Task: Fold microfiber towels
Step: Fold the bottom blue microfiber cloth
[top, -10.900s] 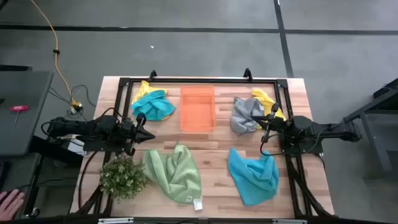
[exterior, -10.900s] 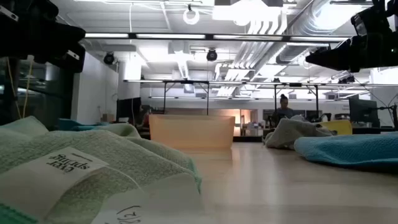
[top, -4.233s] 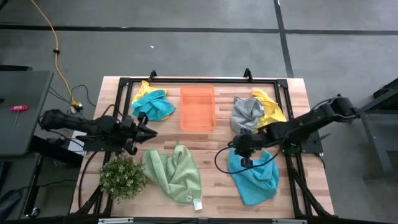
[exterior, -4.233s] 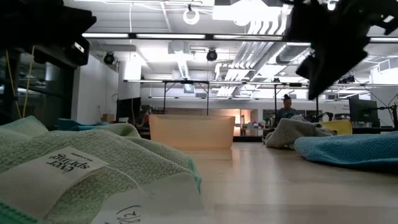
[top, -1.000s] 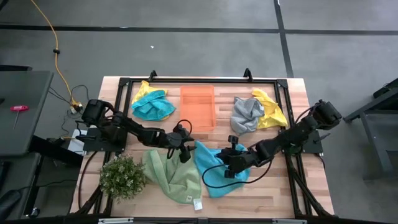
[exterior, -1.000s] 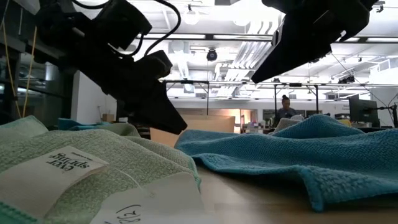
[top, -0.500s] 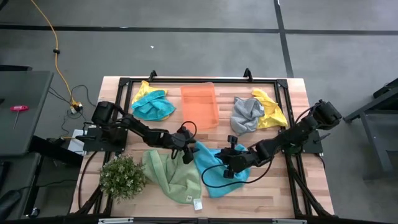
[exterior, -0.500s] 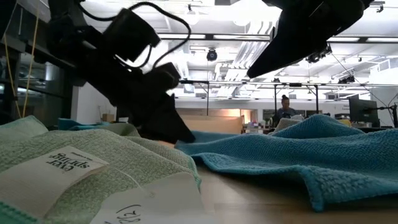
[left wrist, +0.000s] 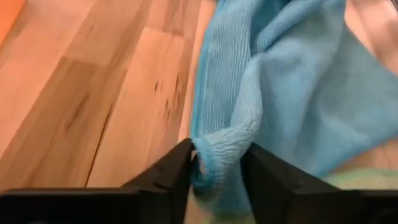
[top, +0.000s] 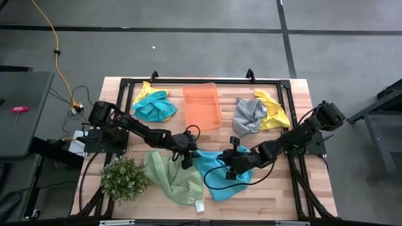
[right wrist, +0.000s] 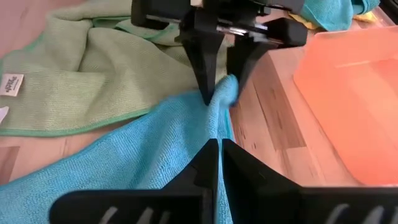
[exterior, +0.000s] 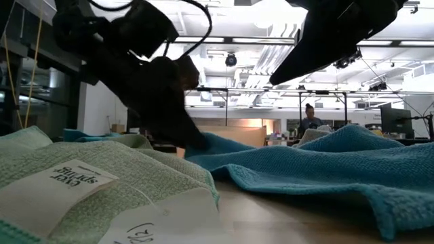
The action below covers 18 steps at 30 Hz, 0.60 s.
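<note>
**Both arms at the teal towel, corner pinch going in**

I'm looking down on the worktop point(top: 295, 88), and the big item in play is the teal-blue towel point(top: 223, 172), lying crumpled at the middle near the front edge, just beside the light green towel point(top: 173, 176). The other towels sit at the back: a teal and yellow pair point(top: 152, 103) on the left side, a grey and yellow heap point(top: 259, 113) on the right.

My left gripper point(left wrist: 214, 168) has its jaws around a bunched corner of the teal towel, pinching the fold between them. My right gripper point(right wrist: 216, 152) is in the air above the same cloth, jaws pressed together; whether any fabric is caught I can't tell.

To do this well, I judge I want a firm bite on one layer only, then a slow pull apart to spread the cloth flat.

The orange bin point(top: 202, 107) sits at the back centre, slightly skewed, and looks empty.
</note>
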Tool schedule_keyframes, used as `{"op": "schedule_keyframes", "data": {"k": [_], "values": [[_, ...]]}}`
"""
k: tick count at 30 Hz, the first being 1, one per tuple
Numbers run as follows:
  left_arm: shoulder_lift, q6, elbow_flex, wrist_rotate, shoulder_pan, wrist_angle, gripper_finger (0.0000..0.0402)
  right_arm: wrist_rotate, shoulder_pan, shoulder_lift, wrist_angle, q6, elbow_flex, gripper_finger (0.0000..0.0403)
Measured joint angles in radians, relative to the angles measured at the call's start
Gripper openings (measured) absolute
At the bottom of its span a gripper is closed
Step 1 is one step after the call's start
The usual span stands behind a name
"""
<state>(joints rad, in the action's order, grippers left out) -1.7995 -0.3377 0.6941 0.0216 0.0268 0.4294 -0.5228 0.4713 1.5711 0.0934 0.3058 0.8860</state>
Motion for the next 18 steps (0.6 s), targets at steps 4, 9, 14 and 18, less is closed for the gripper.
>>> {"op": "schedule_keyframes", "data": {"k": [4, 9, 14, 18], "values": [[0.064, 0.001, 0.001, -0.003, 0.0, -0.065, 0.0031, 0.0, 0.0, 0.0, 0.012, 0.0, 0.001, 0.0011], [0.18, 0.024, 0.003, 0.002, 0.01, -0.133, 0.0014, 0.0, 0.0, 0.0, 0.069, 0.008, 0.001, 0.0011], [0.287, 0.092, 0.001, 0.013, 0.061, -0.228, 0.0003, -0.033, -0.011, 0.0, 0.153, 0.036, 0.001, 0.0011], [0.326, 0.152, 0.002, -0.022, 0.128, -0.287, 0.0004, 0.004, -0.054, 0.0, 0.201, 0.118, 0.001, 0.0011]]}}
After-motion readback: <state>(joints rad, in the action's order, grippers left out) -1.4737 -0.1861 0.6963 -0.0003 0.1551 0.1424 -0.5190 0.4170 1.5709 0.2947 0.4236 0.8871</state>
